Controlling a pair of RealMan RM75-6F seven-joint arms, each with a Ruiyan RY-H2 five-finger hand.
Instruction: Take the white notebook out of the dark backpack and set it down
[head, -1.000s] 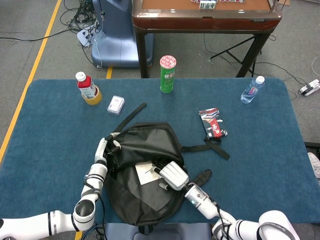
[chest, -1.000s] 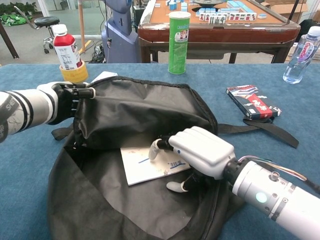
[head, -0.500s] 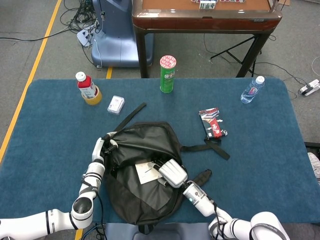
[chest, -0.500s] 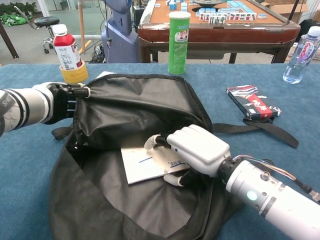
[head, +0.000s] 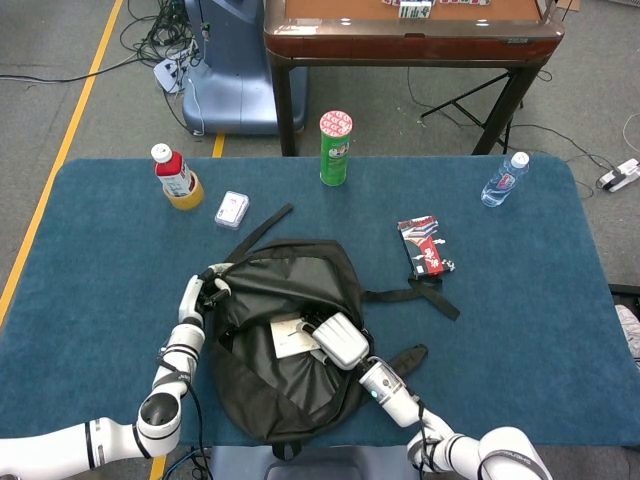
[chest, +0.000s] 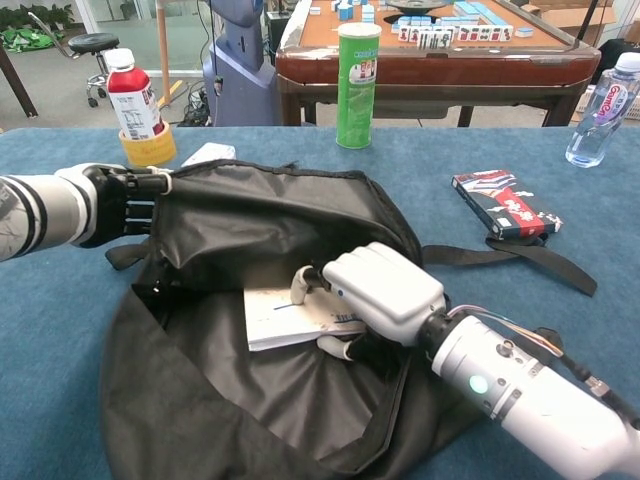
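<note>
White notebook (chest: 290, 318) pinched inside dark backpack (chest: 260, 230) by right hand (chest: 378, 292).
Notebook lay flat in the backpack mouth, left of that hand, long axis sideways; the mouth's rim was gripped by left hand (chest: 108, 204).

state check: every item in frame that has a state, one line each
Dark fabric backpack: on the table, open, flap held up.
White notebook: still inside the backpack, gripped.
Left hand: holds the backpack's edge.
Right hand: grips the notebook.
Red-labelled juice bottle: upright, capped.
Green cylindrical snack can: upright, lidded.
Clear plastic water bottle: upright, capped.
</note>
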